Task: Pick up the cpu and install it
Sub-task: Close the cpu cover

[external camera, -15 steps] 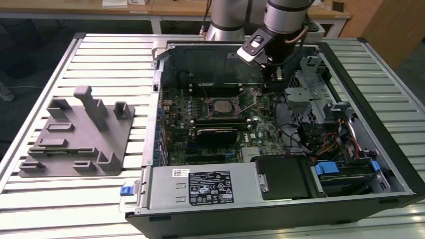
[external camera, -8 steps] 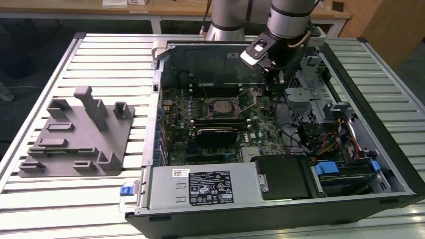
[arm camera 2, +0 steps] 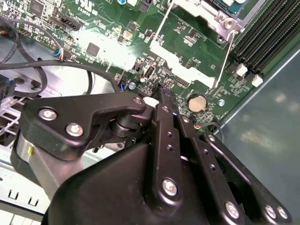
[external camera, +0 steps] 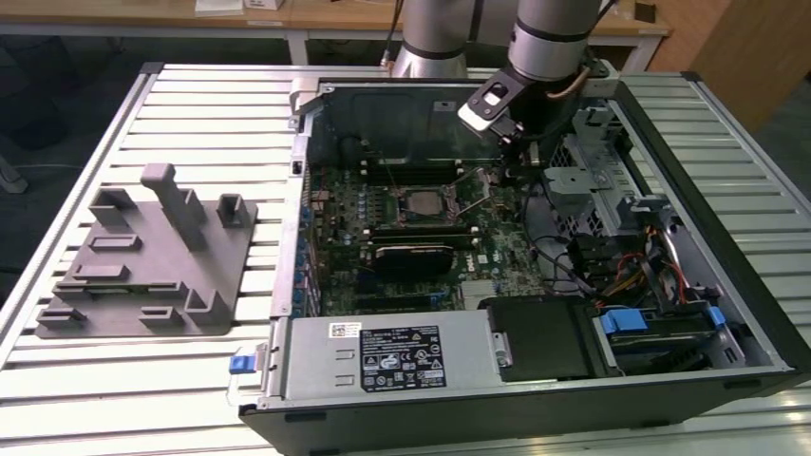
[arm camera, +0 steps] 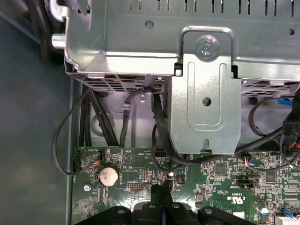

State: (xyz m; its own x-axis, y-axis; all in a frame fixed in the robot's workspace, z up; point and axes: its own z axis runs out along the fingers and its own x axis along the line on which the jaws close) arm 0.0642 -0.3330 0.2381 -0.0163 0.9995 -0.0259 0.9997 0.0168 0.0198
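Here, black gripper, fingers closed and empty, hangs at green motherboard's edge, between silver square cpu and grey metal cage.

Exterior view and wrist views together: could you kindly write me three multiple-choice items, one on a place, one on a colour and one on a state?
1. Where is the tool? A beside the computer case; B inside the computer case, above the motherboard; C behind the computer case.
2. The motherboard is: A red; B white; C green.
3. The computer case is: A open-sided; B closed; C upside down.
Key: 1 B, the board lies beneath its tips in both wrist views; 2 C, green throughout; 3 A, its insides show.
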